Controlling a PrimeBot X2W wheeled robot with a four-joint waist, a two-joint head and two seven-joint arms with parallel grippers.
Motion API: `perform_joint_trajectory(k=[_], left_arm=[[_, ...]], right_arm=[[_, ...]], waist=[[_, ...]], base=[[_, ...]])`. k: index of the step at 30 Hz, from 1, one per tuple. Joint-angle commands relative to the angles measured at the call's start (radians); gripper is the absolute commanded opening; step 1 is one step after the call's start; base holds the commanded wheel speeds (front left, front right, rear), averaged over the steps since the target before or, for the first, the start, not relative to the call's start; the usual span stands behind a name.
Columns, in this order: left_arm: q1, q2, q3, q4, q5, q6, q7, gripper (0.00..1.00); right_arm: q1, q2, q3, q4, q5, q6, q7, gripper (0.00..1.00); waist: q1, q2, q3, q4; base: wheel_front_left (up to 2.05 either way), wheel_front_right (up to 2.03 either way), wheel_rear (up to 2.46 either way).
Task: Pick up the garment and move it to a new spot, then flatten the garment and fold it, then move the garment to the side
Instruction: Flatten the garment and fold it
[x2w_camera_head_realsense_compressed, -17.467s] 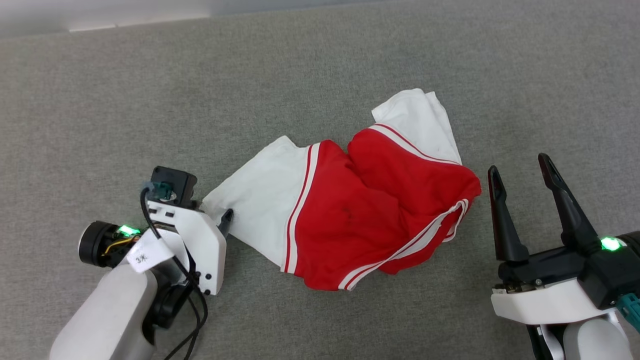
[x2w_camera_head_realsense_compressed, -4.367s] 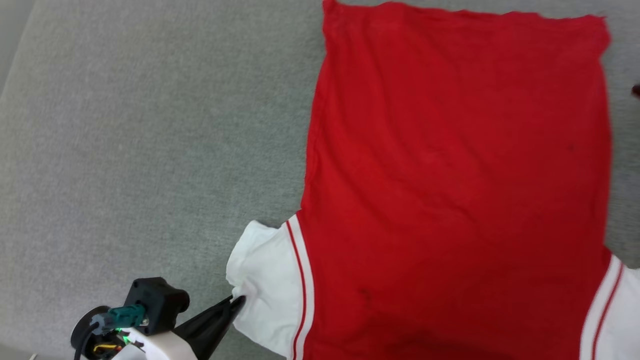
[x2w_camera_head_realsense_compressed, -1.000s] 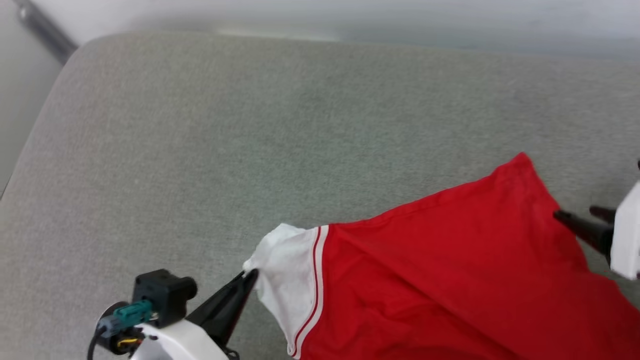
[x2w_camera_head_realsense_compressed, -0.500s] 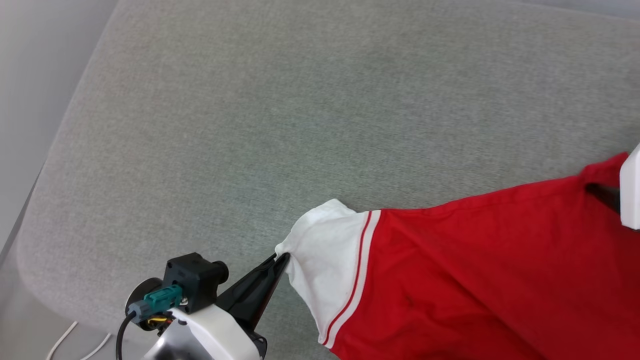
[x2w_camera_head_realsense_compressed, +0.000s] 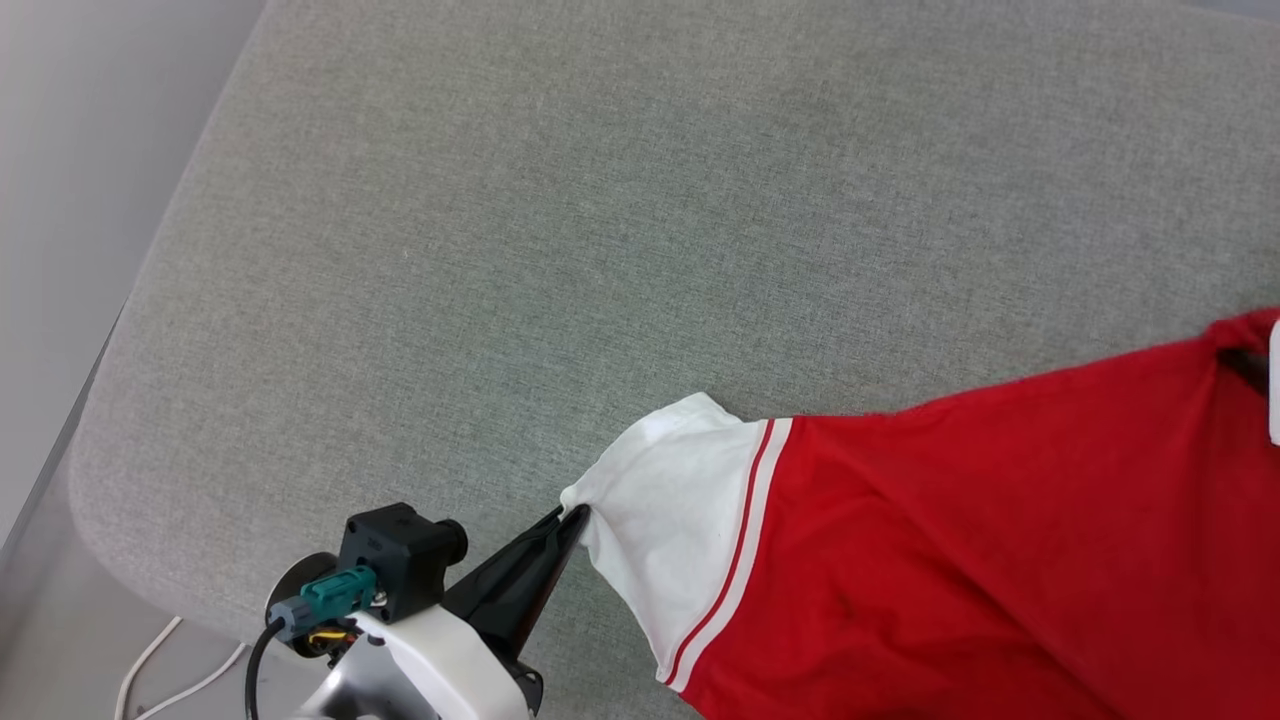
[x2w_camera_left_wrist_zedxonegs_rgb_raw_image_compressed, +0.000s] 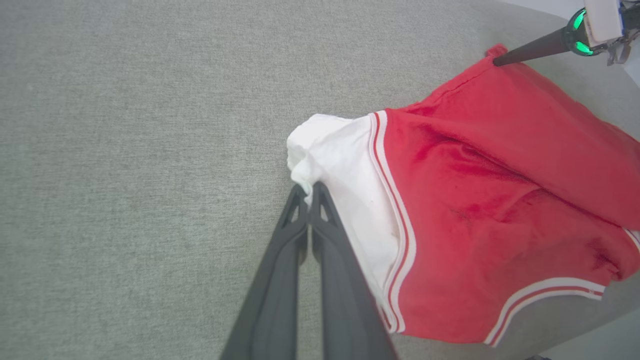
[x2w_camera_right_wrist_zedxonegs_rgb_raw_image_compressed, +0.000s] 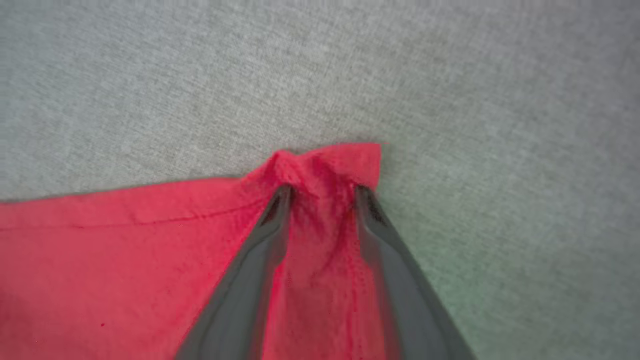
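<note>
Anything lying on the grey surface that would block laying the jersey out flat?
Nothing visible. The grey surface beyond the garment is bare cloth. The left gripper pinches the white sleeve, with nothing between.

garment (x2w_camera_head_realsense_compressed: 950, 560) cut by head view's right and bottom edges, right gripper (x2w_camera_head_realsense_compressed: 1243, 362) mostly off-frame

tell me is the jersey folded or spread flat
Neither: the garment is rumpled and draped, not flat. The left claw is shut on its white sleeve, with a red corner between the right claw fingers.
</note>
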Motion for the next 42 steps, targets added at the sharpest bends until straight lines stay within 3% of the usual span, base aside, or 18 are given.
perform_joint_trajectory(k=[1,11,18,27,30,42], left_arm=[[-0.011,-0.002,0.000,0.006,-0.004,-0.003,-0.004,0.00],[0.005,0.038,0.038,-0.004,-0.006,0.012,-0.018,0.00],[0.008,0.090,0.115,-0.050,0.002,0.053,-0.055,0.00],[-0.040,0.127,0.247,-0.121,0.018,0.092,-0.141,0.00],[-0.070,0.168,0.306,-0.151,0.029,0.100,-0.153,0.00],[-0.233,0.247,0.490,-0.242,0.023,0.127,-0.161,0.00]], right_arm=[[0.049,0.027,0.031,0.052,0.009,0.000,-0.012,0.00],[-0.035,0.019,0.051,0.069,0.057,0.000,-0.201,0.00],[-0.065,0.006,0.087,0.026,0.128,0.000,-0.300,0.00],[-0.070,0.022,0.068,-0.127,0.187,0.000,-0.388,0.00],[-0.074,0.044,0.044,-0.205,0.189,0.000,-0.403,0.00],[-0.113,0.131,-0.015,-0.409,0.168,0.000,-0.437,0.00]], waist=[[0.0000,0.0000,-0.010,-0.005],[0.0000,0.0000,-0.122,-0.088],[0.0000,0.0000,-0.217,-0.179],[0.0000,0.0000,-0.325,-0.294],[0.0000,0.0000,-0.359,-0.338],[0.0000,0.0000,-0.377,-0.437]], base=[[0.00,0.00,0.00],[0.00,0.00,0.00],[0.00,0.00,0.00],[0.00,0.00,0.00],[0.00,0.00,0.00],[0.00,0.00,0.00]])
